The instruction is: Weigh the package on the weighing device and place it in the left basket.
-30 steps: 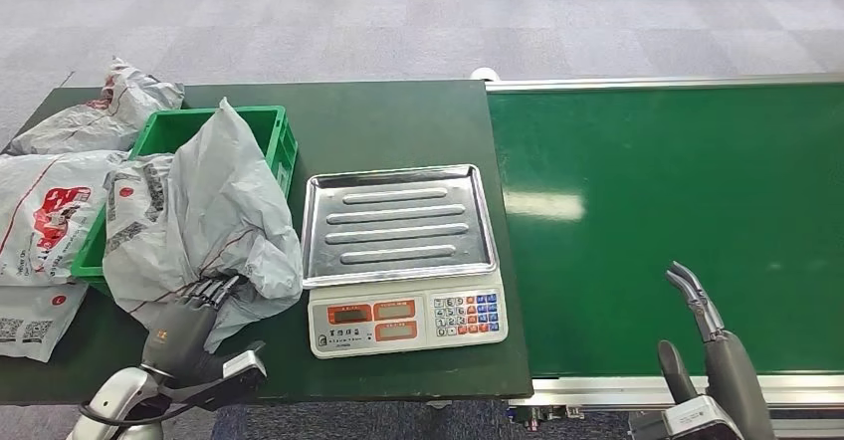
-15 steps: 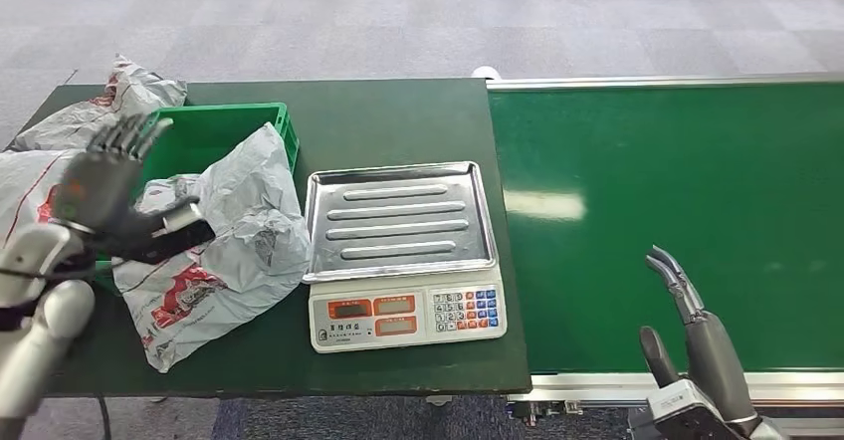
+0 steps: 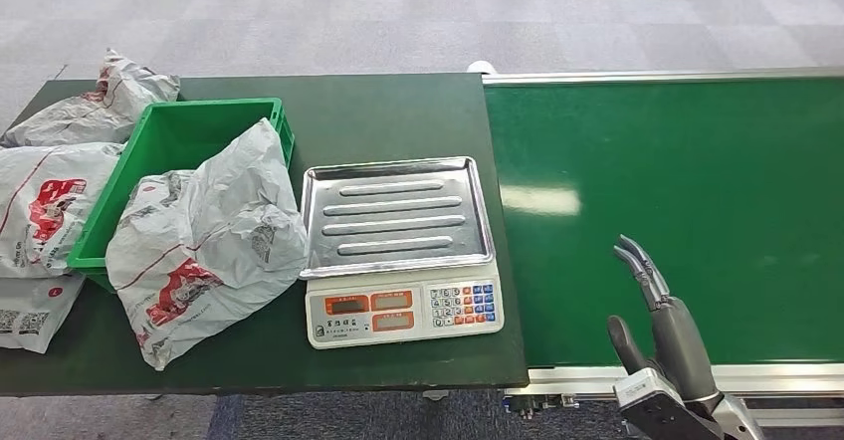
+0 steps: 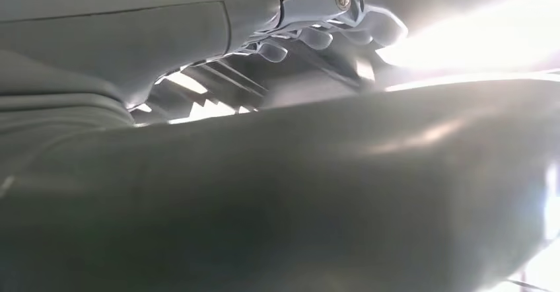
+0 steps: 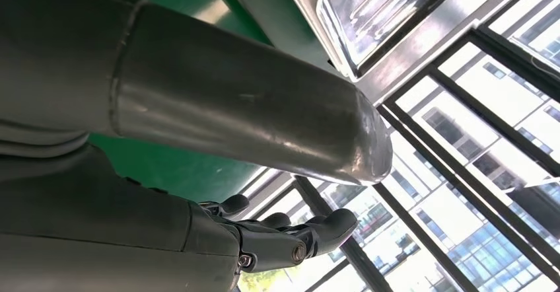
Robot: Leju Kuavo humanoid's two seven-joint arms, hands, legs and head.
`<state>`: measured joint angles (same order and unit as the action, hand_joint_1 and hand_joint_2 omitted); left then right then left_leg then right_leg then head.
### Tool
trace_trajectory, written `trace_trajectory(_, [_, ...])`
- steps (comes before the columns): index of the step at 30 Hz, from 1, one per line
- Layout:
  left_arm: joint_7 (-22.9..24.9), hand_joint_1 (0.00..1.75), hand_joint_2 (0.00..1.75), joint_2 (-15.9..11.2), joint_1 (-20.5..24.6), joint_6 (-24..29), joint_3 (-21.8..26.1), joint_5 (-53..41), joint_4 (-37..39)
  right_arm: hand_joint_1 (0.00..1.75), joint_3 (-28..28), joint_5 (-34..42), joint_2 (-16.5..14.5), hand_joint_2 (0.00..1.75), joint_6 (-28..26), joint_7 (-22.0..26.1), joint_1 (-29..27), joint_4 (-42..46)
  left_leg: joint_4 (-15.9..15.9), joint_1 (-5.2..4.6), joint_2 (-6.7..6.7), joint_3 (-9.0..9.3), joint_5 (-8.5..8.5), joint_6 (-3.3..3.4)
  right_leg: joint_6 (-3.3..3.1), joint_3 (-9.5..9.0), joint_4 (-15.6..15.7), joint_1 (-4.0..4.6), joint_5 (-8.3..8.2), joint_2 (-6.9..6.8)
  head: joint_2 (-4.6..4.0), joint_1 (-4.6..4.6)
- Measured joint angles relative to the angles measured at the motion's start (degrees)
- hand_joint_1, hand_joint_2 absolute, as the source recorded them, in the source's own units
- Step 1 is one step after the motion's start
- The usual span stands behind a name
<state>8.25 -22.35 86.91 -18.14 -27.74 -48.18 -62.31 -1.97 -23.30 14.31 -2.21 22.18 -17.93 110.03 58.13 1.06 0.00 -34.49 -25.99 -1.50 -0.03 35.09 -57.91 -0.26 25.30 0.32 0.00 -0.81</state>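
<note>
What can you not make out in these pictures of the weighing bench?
- Digits on the white electronic scale, head view: displays too small.
- Floor of the green plastic basket, head view: partly covered by the crumpled grey plastic package.
- Left hand's fingers, left wrist view: blurred, glare.
- Right hand, head view: wrist cut off by the bottom edge.

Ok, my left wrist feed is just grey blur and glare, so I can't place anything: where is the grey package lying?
Observer: The grey package lies across the green basket's near right corner, with its lower end on the table.
Operator: Anything on the scale?
Observer: No, the scale's steel tray is bare.
Operator: And the right hand?
Observer: The right hand is over the conveyor belt's near edge, fingers apart, holding nothing.
</note>
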Motion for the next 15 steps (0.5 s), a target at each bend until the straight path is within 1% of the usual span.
trace_trajectory(2, [-0.38, 0.00, 0.00, -0.61, -4.22, 1.63, -0.02, 7.09, -4.63, 0.00, 0.16, -0.49, -0.19, 0.00, -0.44, -0.37, -0.92, 0.13, -0.12, -0.07, -0.06, 0.23, 0.00, 0.01, 0.01, -0.21, 0.00, -0.07, 0.09, -0.06, 0.00, 0.01])
trace_trajectory(7, [-4.16, 0.00, 0.00, -4.26, -19.72, 9.45, -0.49, 18.15, -15.11, 0.00, 0.45, -1.20, -0.78, 0.00, -1.74, -0.70, -3.01, 0.70, -0.39, -0.23, 0.10, 0.81, -0.02, 0.02, -0.01, -0.59, 0.00, -0.25, 0.19, 0.09, 0.00, 0.00])
trace_trajectory(9, [-7.37, 0.00, 0.00, -5.36, -27.90, 13.99, -0.43, 19.77, -18.33, 0.00, 0.46, -1.10, -1.10, 0.00, -1.84, -0.60, -3.14, 0.74, -0.50, -0.31, 0.11, 1.05, -0.03, 0.02, -0.03, -0.74, 0.00, -0.32, 0.26, 0.09, 0.00, -0.01])
trace_trajectory(11, [-9.89, 0.00, 0.00, -6.23, -35.50, 17.66, -0.39, 19.50, -20.83, 0.00, 0.46, -1.02, -1.42, 0.00, -1.84, -0.53, -3.14, 0.73, -0.54, -0.33, 0.12, 1.11, -0.03, 0.02, -0.04, -0.76, 0.00, -0.33, 0.29, 0.09, 0.00, -0.01])
trace_trajectory(13, [-10.43, 0.00, 0.00, -6.94, -40.28, 18.90, -0.38, 19.30, -22.52, 0.00, 0.46, -1.02, -1.63, 0.00, -1.85, -0.49, -3.14, 0.72, -0.53, -0.31, 0.12, 1.02, -0.03, 0.02, -0.04, -0.69, 0.00, -0.30, 0.29, 0.08, 0.00, -0.01])
trace_trajectory(15, [-10.24, 0.00, 0.00, -7.51, -42.98, 18.80, -0.33, 19.56, -23.85, 0.00, 0.46, -1.03, -1.78, 0.00, -1.86, -0.44, -3.13, 0.72, -0.53, -0.32, 0.08, 0.98, -0.03, 0.02, -0.04, -0.68, 0.00, -0.30, 0.29, 0.06, 0.00, -0.01])
